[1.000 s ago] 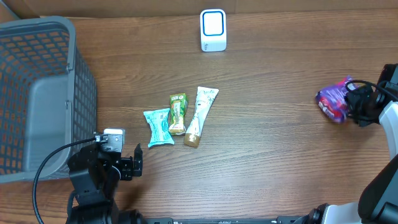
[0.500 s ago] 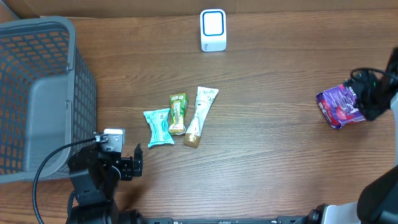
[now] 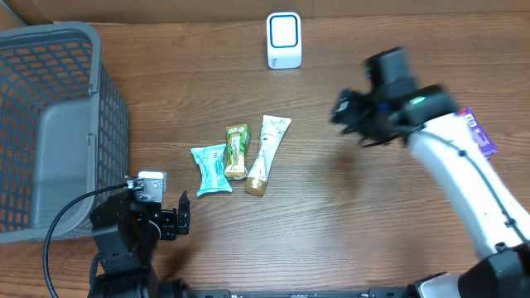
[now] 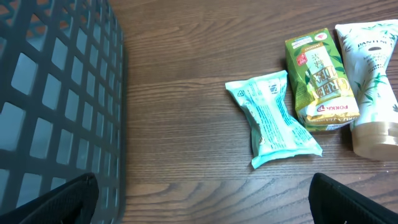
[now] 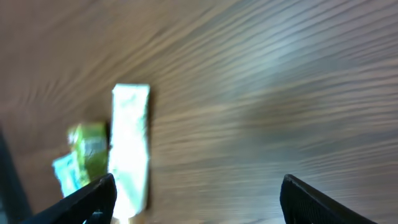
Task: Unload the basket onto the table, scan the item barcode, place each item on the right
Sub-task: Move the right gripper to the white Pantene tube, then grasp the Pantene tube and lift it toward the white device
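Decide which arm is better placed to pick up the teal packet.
Probably left: the left fingers, open, have the teal packet just ahead; the right fingers hover farther off.

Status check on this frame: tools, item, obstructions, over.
Left tool open, empty, by basket. Right tool open, empty, over bare table. Purple packet lying free, half under right arm. Scanner unobstructed.

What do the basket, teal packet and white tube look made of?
Basket: grey matte plastic, moulded as an open grid. Teal packet: probably thin plastic film, wrinkled with crimped ends. White tube: likely soft plastic, smooth printed body, tan cap.
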Robot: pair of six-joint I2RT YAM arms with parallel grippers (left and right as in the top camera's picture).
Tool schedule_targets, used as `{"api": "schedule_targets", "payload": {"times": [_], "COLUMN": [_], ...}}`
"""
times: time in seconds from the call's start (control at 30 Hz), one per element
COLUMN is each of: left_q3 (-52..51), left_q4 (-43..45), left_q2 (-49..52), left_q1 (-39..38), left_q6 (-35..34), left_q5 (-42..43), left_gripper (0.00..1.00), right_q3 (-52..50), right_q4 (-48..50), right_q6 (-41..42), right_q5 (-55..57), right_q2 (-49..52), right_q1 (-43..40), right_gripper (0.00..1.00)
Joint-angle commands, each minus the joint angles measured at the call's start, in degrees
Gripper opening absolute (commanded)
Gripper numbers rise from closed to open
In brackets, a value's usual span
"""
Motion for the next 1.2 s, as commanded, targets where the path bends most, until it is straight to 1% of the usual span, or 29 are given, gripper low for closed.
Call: {"api": "schedule_targets", "payload": {"times": [0.0,0.13,0.2,0.33,0.47,0.53,0.77,0.97,1.17], "left_q3": [0.0,0.0,0.0,0.0,0.0,0.0,0.0,0.0,0.0], "left_q4": [0.2,0.2,0.2,0.2,0.2,0.2,0.2,0.2,0.2], "left_q2": [-0.2,-0.2,-0.2,-0.2,-0.2,-0.2,-0.2,-0.2,-0.2], "left_q1": [0.3,0.3,0.3,0.3,0.3,0.3,0.3,0.3,0.3], "left_q6": [1.1,1.1,1.1,1.1,1.1,1.1,1.1,1.1,1.1], "left_q5": [-0.2,-0.2,-0.2,-0.2,-0.2,-0.2,-0.2,-0.2,-0.2], "left_gripper": [1.00,1.00,1.00,1.00,1.00,1.00,1.00,1.00,0.99], "right_q3": [-3.2,-5.6,-5.8,-5.8,-5.8,-5.8,-5.8,-5.8,-5.8], "right_q4": [3.9,11.8,14.2,18.2,20.5,21.3,23.1,24.3,23.1], "right_q6": [7.2,10.6,11.9,13.6,14.5,14.5,14.5,14.5,14.5], "right_q5": [2.5,3.1,3.7,4.0,4.0,3.9,3.5,3.3,2.9], "right_q2": [1.0,4.3,6.1,10.4,13.7,14.8,17.1,20.7,21.4], "right_q1": [5.9,12.8,15.0,18.1,19.1,19.4,20.4,22.3,23.0], "right_gripper": [0.84,0.83,0.82,0.80,0.80,0.79,0.71,0.68,0.64]}}
